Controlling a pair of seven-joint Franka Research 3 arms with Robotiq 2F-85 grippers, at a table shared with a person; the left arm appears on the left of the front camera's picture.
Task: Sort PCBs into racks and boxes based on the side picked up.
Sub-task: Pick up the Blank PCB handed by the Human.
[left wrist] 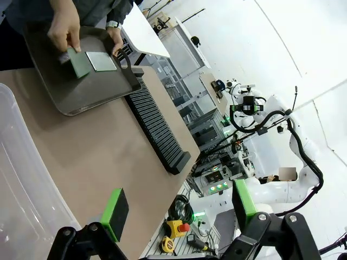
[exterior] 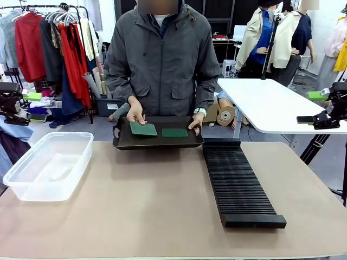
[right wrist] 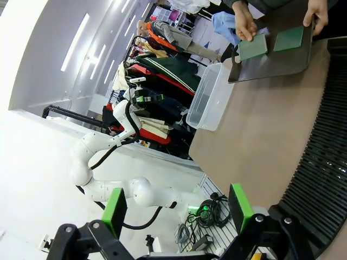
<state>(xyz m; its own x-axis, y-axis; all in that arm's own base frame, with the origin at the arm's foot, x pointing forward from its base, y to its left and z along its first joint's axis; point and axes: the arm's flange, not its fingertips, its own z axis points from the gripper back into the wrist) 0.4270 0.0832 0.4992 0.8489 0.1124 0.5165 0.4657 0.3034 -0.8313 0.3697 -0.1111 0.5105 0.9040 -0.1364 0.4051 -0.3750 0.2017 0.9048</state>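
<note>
On the tray (exterior: 157, 143), PCBs (exterior: 143, 129), far from left hand (left wrist: 179, 208) and right hand (right wrist: 178, 208), both spread.

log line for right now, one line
left gripper: open | right gripper: open | PCBs: two on tray, person's hand on one | rack: empty | box: empty

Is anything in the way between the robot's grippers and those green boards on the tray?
The person's hand is on the left PCB; the right PCB lies uncovered in the tray. Nothing visible stands between it and the open left gripper or right gripper.
</note>
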